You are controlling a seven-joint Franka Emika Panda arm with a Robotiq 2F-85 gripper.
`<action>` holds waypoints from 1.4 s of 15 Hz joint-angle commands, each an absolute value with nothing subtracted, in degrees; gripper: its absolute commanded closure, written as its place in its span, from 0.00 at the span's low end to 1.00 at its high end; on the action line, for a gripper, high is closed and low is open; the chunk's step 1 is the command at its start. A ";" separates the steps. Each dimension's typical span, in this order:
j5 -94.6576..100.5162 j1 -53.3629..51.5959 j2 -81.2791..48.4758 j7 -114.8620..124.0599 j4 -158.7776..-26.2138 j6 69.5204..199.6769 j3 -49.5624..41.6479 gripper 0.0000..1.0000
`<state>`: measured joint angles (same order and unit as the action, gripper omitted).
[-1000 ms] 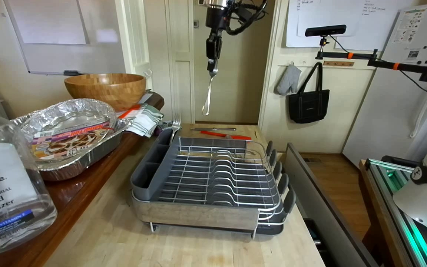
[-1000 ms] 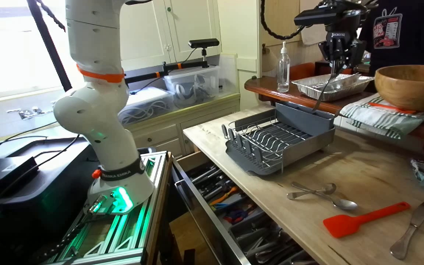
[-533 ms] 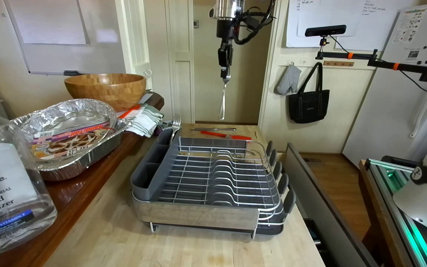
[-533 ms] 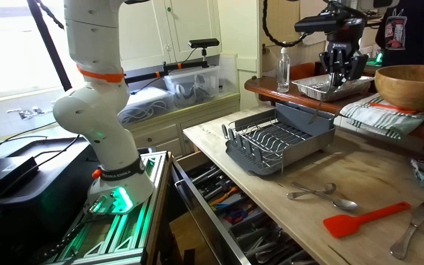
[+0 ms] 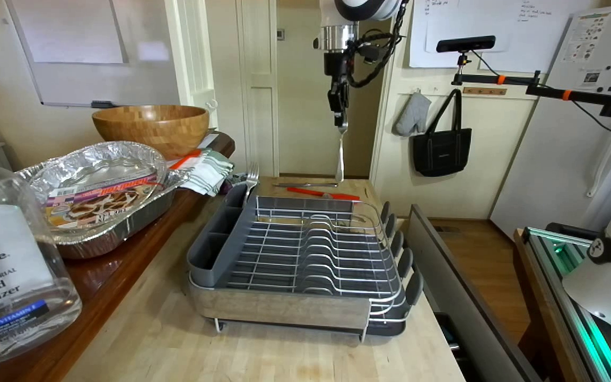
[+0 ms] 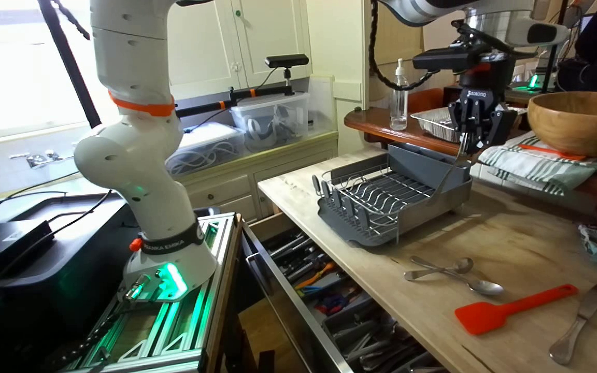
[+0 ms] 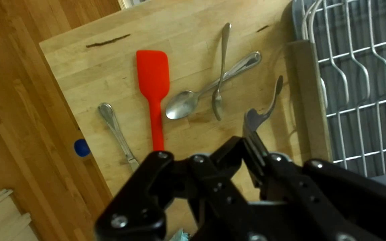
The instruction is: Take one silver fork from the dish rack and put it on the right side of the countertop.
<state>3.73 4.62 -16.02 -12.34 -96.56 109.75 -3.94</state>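
My gripper (image 5: 341, 123) is shut on a silver fork (image 5: 340, 159) near its tines, and the handle hangs down, slightly tilted. In the other exterior picture, the gripper (image 6: 468, 147) and fork (image 6: 450, 173) appear by the rack's end. In the wrist view, the gripper (image 7: 246, 140) holds the fork (image 7: 270, 108) above the countertop (image 7: 112, 73), between the dish rack (image 7: 308, 100) and loose cutlery. The tines are mostly hidden by the fingers. The dish rack (image 5: 284, 305) stands on the countertop (image 5: 263, 361). Another fork (image 5: 252, 178) stands upright in its grey utensil holder.
On the countertop lie a spoon (image 7: 182, 104) crossed with another utensil (image 7: 224, 50), a red spatula (image 7: 153, 75) and a knife (image 7: 114, 124). An open drawer (image 6: 298, 305) runs along the counter's edge. A wooden bowl (image 6: 578, 122) and foil tray (image 5: 104, 228) stand on the raised ledge.
My gripper has moved lower with the fork in it, and to the right in an exterior view. The fork has swung closer to vertical there. The rack and loose cutlery have not moved.
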 commanded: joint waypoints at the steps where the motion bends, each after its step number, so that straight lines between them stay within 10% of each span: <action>1: 5.33 4.93 -15.30 -10.28 -99.27 108.92 -4.35 0.98; 21: 8.82 5.04 -19.53 1.30 -108.28 114.70 -6.95 0.98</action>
<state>6.61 5.23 -19.30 -1.59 -107.10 112.20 -6.37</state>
